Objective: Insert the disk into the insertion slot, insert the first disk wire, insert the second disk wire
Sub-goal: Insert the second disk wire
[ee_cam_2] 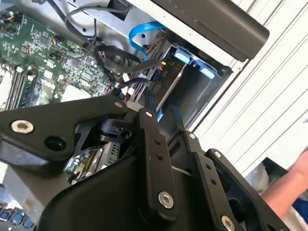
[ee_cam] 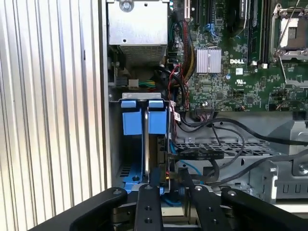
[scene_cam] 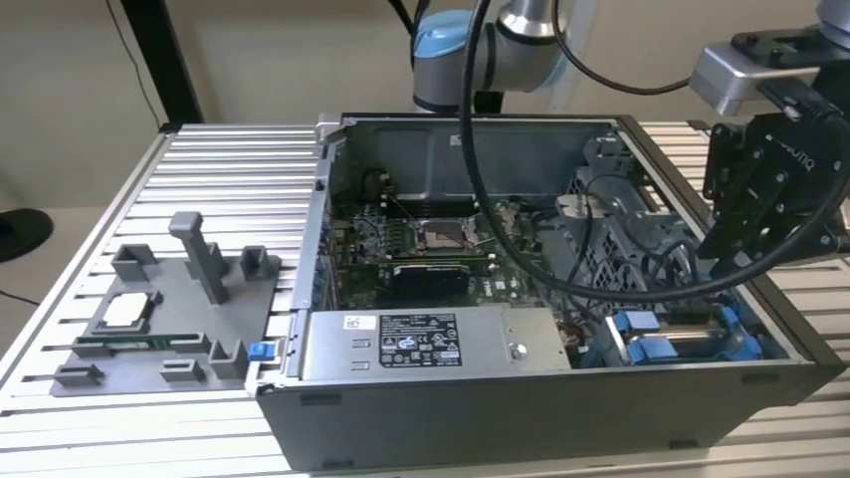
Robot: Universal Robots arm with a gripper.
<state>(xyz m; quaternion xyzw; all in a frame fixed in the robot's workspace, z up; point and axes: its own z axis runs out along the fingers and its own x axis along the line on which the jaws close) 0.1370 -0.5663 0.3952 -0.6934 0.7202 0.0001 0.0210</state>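
We see the gripper (ee_cam: 163, 185) poised over the open computer case (scene_cam: 531, 408), its two black fingers (ee_cam: 148, 202) set narrow and parallel, with only a slim gap between them and nothing visibly clamped there. Directly beyond the fingertips stands the insertion slot (ee_cam: 115, 144), a grey metal bay with two blue tabs (ee_cam: 143, 117) at its far end. A thin upright grey edge runs between those tabs toward the fingertips; we judge it to be the disk (ee_cam: 146, 144), already seated on edge in the bay. Beside the fingers, on the motherboard (ee_cam: 231, 62) side, a bundle of black wires (ee_cam: 202, 126) and a blue cable (ee_cam_2: 139, 38) lie loose. We cannot tell whether either wire is plugged in, so we judge the wiring steps unfinished.
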